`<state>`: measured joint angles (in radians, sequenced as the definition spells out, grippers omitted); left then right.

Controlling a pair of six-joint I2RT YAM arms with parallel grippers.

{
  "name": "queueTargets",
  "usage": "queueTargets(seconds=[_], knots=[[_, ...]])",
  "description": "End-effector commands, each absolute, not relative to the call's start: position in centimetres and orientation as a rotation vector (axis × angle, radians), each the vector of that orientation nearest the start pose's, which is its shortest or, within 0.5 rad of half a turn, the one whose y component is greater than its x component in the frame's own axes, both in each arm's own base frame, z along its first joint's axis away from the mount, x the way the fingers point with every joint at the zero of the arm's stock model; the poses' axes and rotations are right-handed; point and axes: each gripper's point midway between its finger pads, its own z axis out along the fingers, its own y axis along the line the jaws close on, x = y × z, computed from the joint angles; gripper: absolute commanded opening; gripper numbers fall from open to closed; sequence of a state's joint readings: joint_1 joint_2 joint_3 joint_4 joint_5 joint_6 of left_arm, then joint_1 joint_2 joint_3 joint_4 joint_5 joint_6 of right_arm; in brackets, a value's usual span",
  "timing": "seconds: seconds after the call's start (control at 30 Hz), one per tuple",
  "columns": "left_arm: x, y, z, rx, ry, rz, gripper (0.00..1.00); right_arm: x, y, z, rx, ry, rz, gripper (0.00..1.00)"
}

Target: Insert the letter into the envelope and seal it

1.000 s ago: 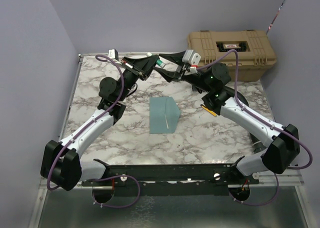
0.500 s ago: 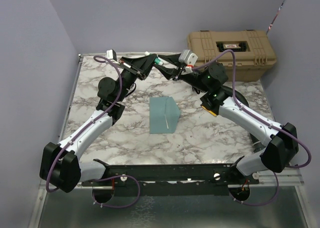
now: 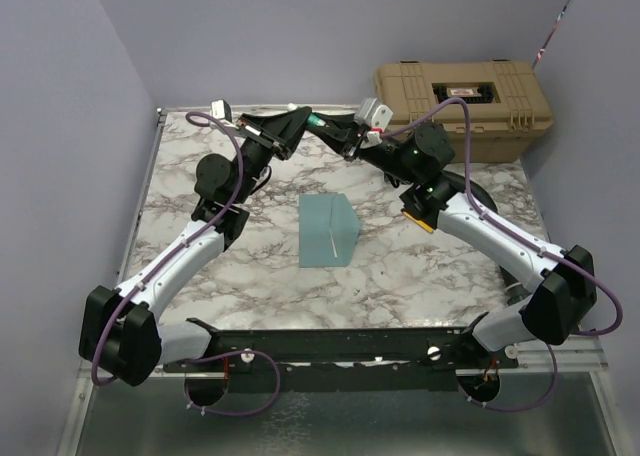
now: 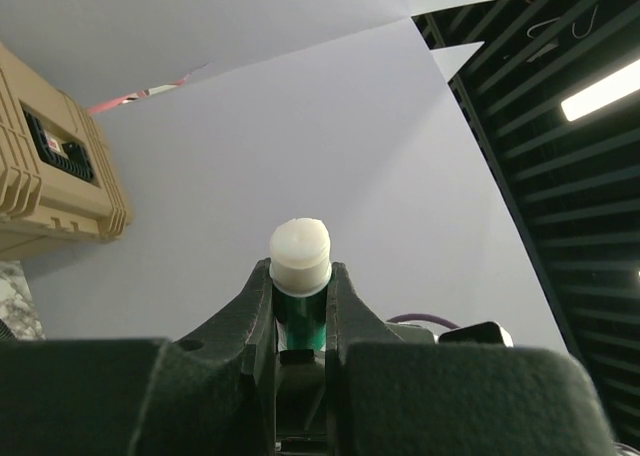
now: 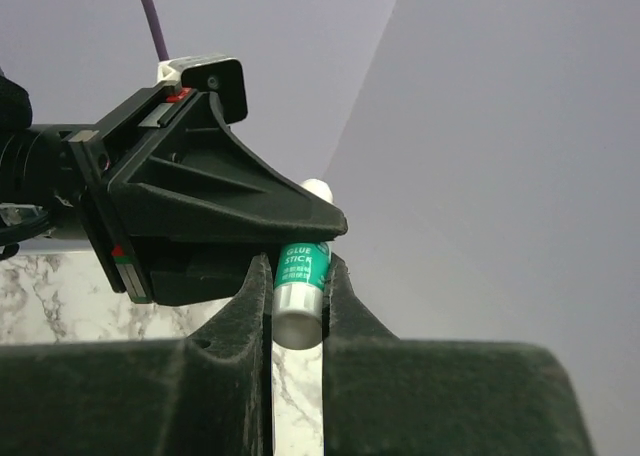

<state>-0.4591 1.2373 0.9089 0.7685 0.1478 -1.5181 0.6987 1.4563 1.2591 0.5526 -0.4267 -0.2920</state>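
1. Teal paper marks the envelope (image 3: 327,231), which lies flat on the marble table (image 3: 200,176), about midway between the two arms and well apart from both grippers.
2. A thin pale sliver (image 3: 330,244) shows on the envelope's lower right part; what it is cannot be told from the overhead view.
3. The left gripper (image 3: 291,126) is raised over the far side of the table. Its jaws are clamped on the green body of a glue stick (image 3: 316,124).
4. In the left wrist view the stick's white end stands clear above the two black fingers (image 4: 248,311), which press on it from either side.
5. The right gripper (image 3: 343,136) meets the left one almost tip to tip. Its jaws are closed against the stick's other, silvery end.
6. In the right wrist view the green band reading "GLUE STICK" sits just above the right fingers, with the left gripper's black body directly behind it.
7. The stick hangs in the air between the two grippers, touching nothing else.
8. A tan hard case (image 3: 462,96) sits at the far right corner of the table, beyond the right arm's wrist.
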Motion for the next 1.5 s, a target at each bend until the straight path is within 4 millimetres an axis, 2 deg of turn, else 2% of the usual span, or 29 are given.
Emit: queueTargets(seconds=[0.0, 0.1, 0.17, 0.27, 0.4, 0.47, 0.67, 0.87, 1.0, 1.03, 1.07, 1.1, 1.13, 1.17, 1.23, 1.47], knots=[[31.2, -23.7, 46.3, -0.443, 1.181, -1.834, 0.19, 33.5, 35.1, 43.8, -0.874, 0.925, 0.596, 0.01], [31.4, -23.2, 45.7, -0.455, 1.215, -1.806, 0.56, 32.9, 34.7, 44.0, -0.863, 0.955, 0.625, 0.01], [31.5, -22.7, 45.6, -0.455, 1.236, -1.807, 0.71, 32.3, 34.5, 43.9, -0.871, 0.975, 0.649, 0.01], [31.6, -22.2, 45.4, -0.433, 1.302, -1.794, 0.83, 31.2, 34.3, 43.9, -0.893, 1.001, 0.711, 0.01], [31.9, -22.8, 44.4, -0.37, 1.455, -1.76, 0.86, 30.5, 34.3, 43.5, -0.898, 1.046, 0.776, 0.01], [31.9, -23.0, 43.8, -0.35, 1.515, -1.747, 0.81, 30.3, 34.3, 43.3, -0.898, 1.055, 0.799, 0.01], [31.6, -23.4, 43.2, -0.307, 1.576, -1.76, 0.54, 30.2, 34.4, 42.6, -0.904, 1.08, 0.837, 0.01], [31.2, -23.9, 42.4, -0.277, 1.648, -1.766, 0.28, 31.0, 34.2, 42.8, -0.872, 1.101, 0.841, 0.0], [31.1, -24.0, 42.3, -0.272, 1.659, -1.766, 0.03, 31.2, 34.2, 42.8, -0.857, 1.108, 0.845, 0.01], [31.1, -24.0, 42.4, -0.273, 1.662, -1.767, 0.0, 31.3, 34.2, 42.7, -0.855, 1.108, 0.846, 0.01], [31.1, -24.0, 42.4, -0.278, 1.662, -1.769, 0.0, 31.3, 34.3, 42.7, -0.856, 1.103, 0.848, 0.04], [31.2, -24.0, 42.4, -0.287, 1.664, -1.776, 0.0, 31.3, 34.4, 42.9, -0.859, 1.081, 0.852, 0.14], [31.2, -24.0, 42.3, -0.298, 1.666, -1.788, 0.0, 31.1, 34.6, 43.3, -0.861, 1.042, 0.859, 0.31], [31.2, -24.1, 42.2, -0.308, 1.663, -1.806, 0.0, 30.7, 34.7, 43.8, -0.862, 0.994, 0.873, 0.42], [31.0, -24.0, 42.4, -0.335, 1.635, -1.86, 0.0, 30.3, 35.1, 44.3, -0.848, 0.932, 0.921, 0.54], [30.8, -23.6, 44.8, -0.355, 1.527, -1.948, 0.0, 30.4, 36.3, 43.3, -0.879, 0.873, 0.959, 0.56]])
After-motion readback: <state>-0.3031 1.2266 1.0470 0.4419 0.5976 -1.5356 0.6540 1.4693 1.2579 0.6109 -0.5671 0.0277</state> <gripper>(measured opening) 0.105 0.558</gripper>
